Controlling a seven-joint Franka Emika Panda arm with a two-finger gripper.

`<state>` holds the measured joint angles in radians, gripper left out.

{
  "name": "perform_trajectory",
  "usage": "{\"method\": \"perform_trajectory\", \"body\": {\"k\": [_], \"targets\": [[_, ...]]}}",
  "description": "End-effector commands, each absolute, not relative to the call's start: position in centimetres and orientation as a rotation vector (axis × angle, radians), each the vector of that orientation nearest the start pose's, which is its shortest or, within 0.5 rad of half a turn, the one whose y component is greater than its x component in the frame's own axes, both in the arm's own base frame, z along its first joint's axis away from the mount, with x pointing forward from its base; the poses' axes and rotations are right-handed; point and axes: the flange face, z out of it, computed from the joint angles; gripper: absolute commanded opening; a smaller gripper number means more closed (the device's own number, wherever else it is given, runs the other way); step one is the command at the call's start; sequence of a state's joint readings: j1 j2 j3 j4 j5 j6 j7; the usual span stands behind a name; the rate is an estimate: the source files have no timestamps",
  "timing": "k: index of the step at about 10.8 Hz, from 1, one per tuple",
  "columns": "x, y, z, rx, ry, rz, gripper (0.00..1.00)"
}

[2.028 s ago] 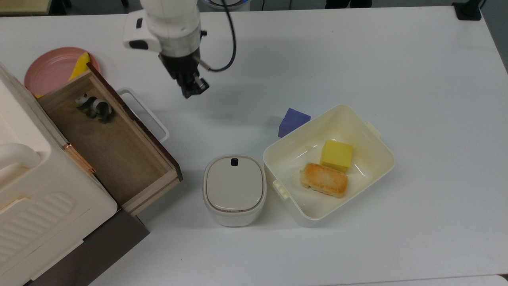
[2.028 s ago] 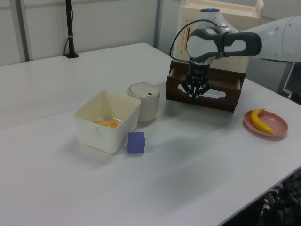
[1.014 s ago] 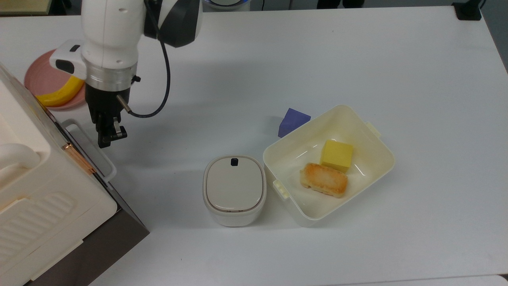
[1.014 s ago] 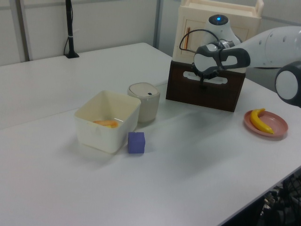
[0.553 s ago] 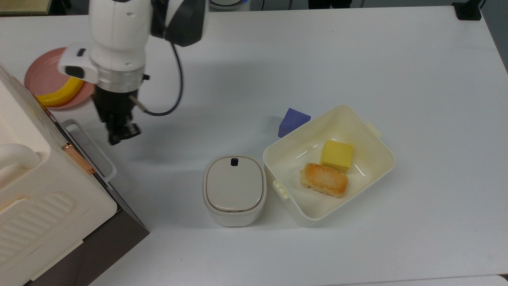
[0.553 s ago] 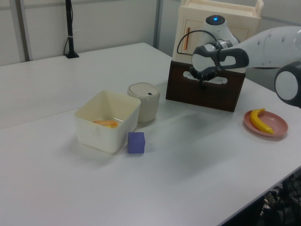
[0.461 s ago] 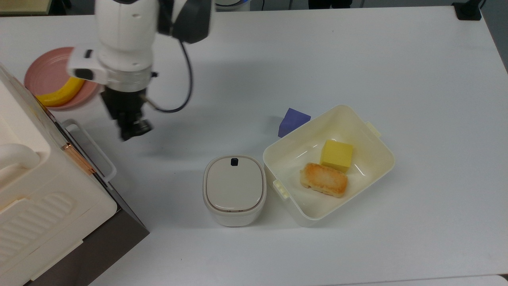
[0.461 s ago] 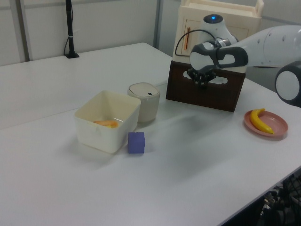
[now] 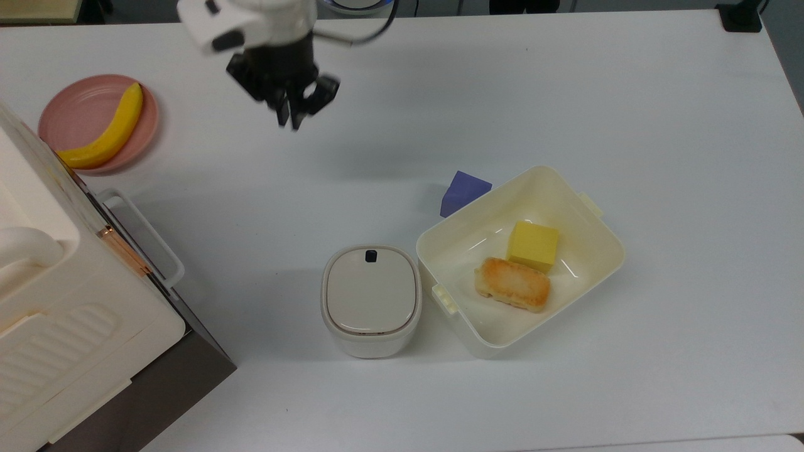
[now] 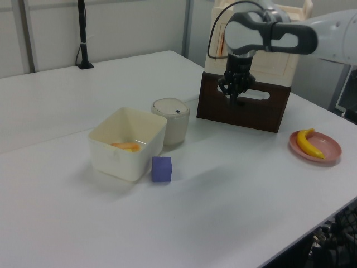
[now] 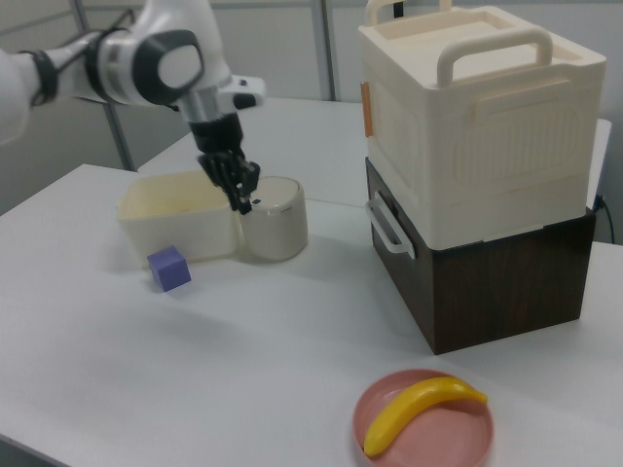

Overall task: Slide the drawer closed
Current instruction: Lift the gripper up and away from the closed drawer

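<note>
While the arm hangs over bare table, layout is as follows.

gripper: fingers pointing down, only a narrow gap between the tips, nothing between them; above the white table, well apart from the cabinet. In the left view it sits in front of the dark panel; in the right view in front of the lidded container.
drawer: pushed fully in, dark brown front flush with the brown cabinet base; white loop handle sticks out toward the top view's right. Front panel seen in the left view, and in the right view below the cream box.
cabinet: dark brown lower block with a cream handled box stacked on top; at the top view's left edge.
pink plate: near the cabinet, at the top view's upper left; banana lying on it.
lidded container: beige, lid on, small dark dot on the lid; just beside the tub.
cream tub: open top, on the top view's right of the lidded container; holds a yellow block and a browned bread piece, touching each other.
purple cube: on the table, against the tub's outer wall.
</note>
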<state>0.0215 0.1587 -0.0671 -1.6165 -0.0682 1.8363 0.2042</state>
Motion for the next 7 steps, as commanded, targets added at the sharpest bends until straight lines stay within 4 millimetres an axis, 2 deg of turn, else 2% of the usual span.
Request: {"method": "perform_trajectory", "body": {"k": [1, 3, 4, 7], "targets": [[58.5, -1.7, 55.9, -3.155, 0.099, -0.141, 1.0], [58.5, -0.1, 56.1, -3.139, 0.096, -0.14, 1.0], [58.6, 0.2, 55.9, -3.135, 0.15, -0.138, 1.0], [58.8, -0.1, 55.6, -3.136, 0.238, -0.129, 1.0]]}}
